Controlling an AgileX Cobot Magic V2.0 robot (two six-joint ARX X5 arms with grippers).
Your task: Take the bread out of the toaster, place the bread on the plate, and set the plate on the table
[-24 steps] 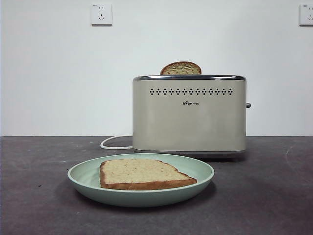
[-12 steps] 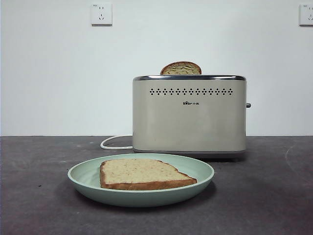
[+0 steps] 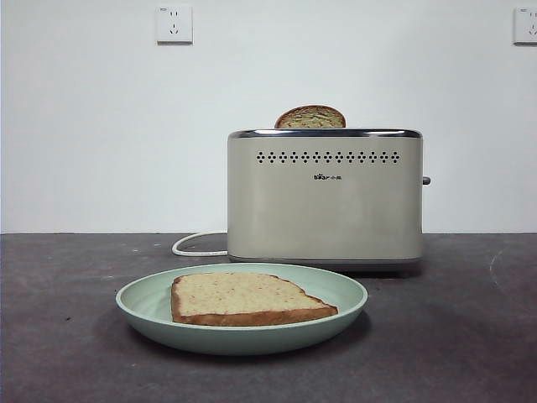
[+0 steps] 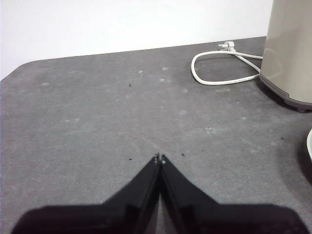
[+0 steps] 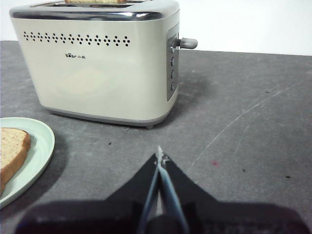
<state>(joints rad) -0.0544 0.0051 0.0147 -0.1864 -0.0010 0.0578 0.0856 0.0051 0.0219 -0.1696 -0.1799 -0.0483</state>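
The flat tan speckled bread slice (image 3: 243,299) lies on the round pale mint-green plate (image 3: 143,302), resting on the dark grey desk (image 3: 453,336) before the cream boxy toaster (image 3: 325,197). Both the left hand (image 4: 160,158) and right hand (image 5: 159,156) are pressed together, apparently clear; best left withdrawn.

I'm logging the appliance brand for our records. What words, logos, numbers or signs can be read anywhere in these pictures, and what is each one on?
"Bear": small dark logo on the front of the toaster, under its rows of holes; the tiny marks after the word are too small to read.
Buttons on the toaster's side panel: any symbols are too small to read.
Wall sockets: no readable text.
Bread, plate, table: no text.
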